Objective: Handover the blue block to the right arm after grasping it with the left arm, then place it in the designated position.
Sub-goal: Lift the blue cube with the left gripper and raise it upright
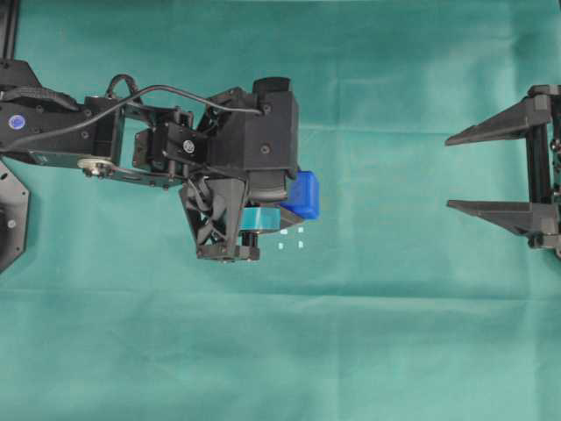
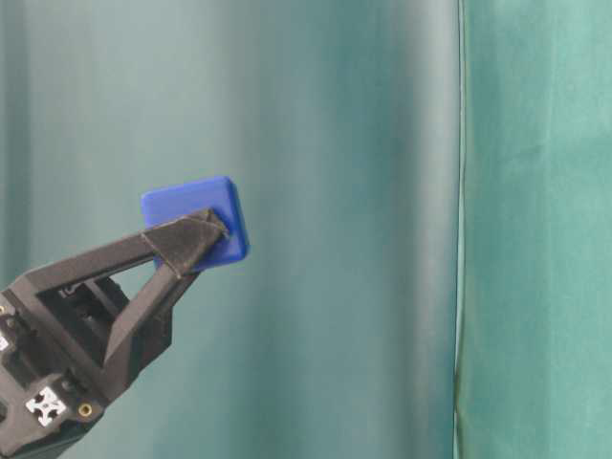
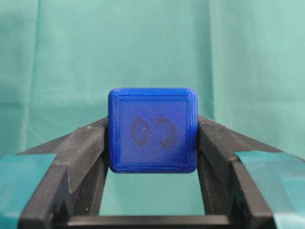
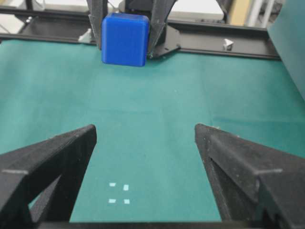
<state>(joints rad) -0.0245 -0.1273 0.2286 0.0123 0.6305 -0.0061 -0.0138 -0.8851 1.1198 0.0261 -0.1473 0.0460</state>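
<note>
The blue block (image 1: 304, 195) is clamped between the teal-taped fingers of my left gripper (image 1: 298, 200) and held in the air above the green cloth. In the left wrist view the blue block (image 3: 152, 130) shows its figure-8 face, pressed by a finger on each side. The table-level view shows the blue block (image 2: 196, 215) raised on a black finger (image 2: 177, 249). My right gripper (image 1: 449, 172) stands wide open and holds nothing at the right edge, far from the block. From the right wrist view the blue block (image 4: 125, 39) hangs ahead. The designated position (image 1: 291, 239), (image 4: 119, 193) lies on the cloth just below the block.
Green cloth (image 1: 368, 333) covers the table. A black frame rail (image 4: 214, 36) runs along the far side behind the left arm. A green curtain (image 2: 535, 229) hangs as backdrop. The left arm's body (image 1: 175, 140) stretches in from the left edge.
</note>
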